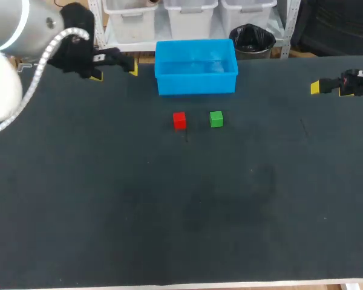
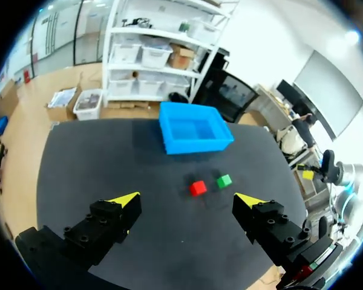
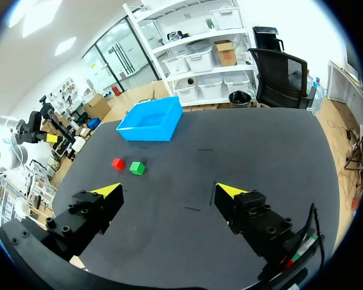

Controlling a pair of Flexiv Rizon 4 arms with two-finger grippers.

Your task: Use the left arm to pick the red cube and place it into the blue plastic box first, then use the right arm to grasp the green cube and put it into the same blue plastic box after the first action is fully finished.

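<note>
We are aiming the released left gripper [image 2: 189,199] squarely at the small red cube [image 2: 198,188], avoiding the small green cube [image 2: 224,180]; the right gripper [image 3: 169,190] is waiting, released.

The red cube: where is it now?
In the head view the red cube lies just left of the green cube, a little in front of the blue plastic box, touching neither.

The black table [image 1: 109,211] before me carries three things: the blue plastic box [image 1: 196,83] at its far edge, and just nearer me the red cube [image 1: 179,120] with the green cube [image 1: 216,118] at its right, close but apart
</note>
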